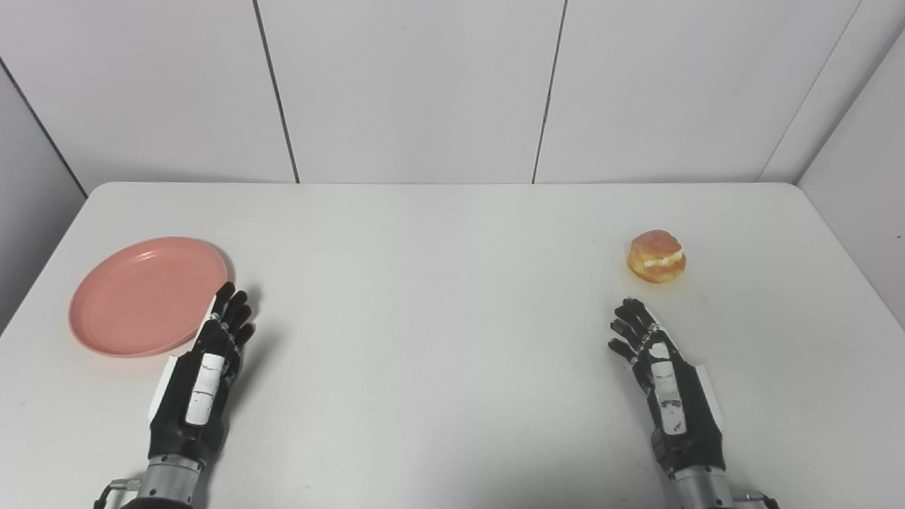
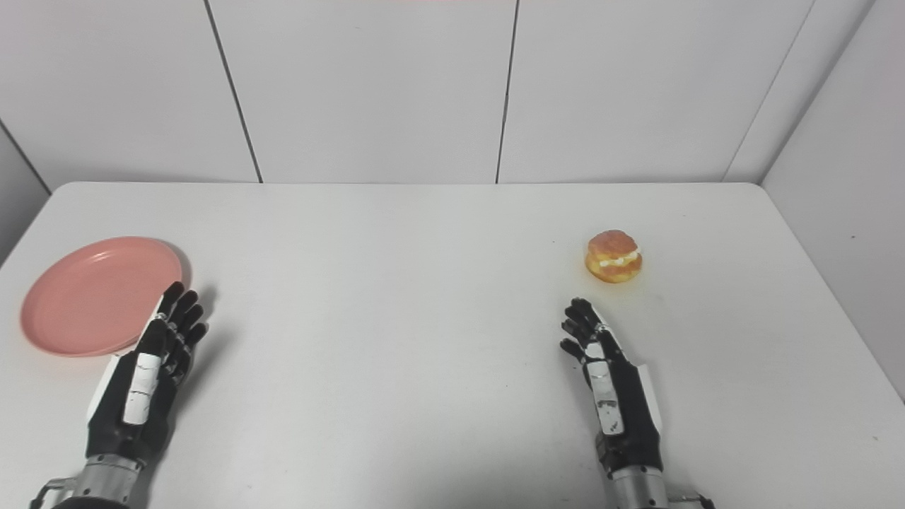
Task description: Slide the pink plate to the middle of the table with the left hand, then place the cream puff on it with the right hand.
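A pink plate (image 1: 145, 295) lies flat at the left side of the white table (image 1: 438, 297). My left hand (image 1: 212, 353) is open with fingers stretched forward, right beside the plate's right rim, holding nothing. A cream puff (image 1: 657, 256), golden with a white cream line, sits at the right side of the table. My right hand (image 1: 654, 357) is open and empty, a short way in front of the cream puff and not touching it. The same layout shows in the right eye view, with the plate (image 2: 95, 293) and the puff (image 2: 613, 256).
White wall panels (image 1: 424, 85) stand behind the table's far edge. Grey walls close in at the left and right sides. The table's rounded far corners show at both ends.
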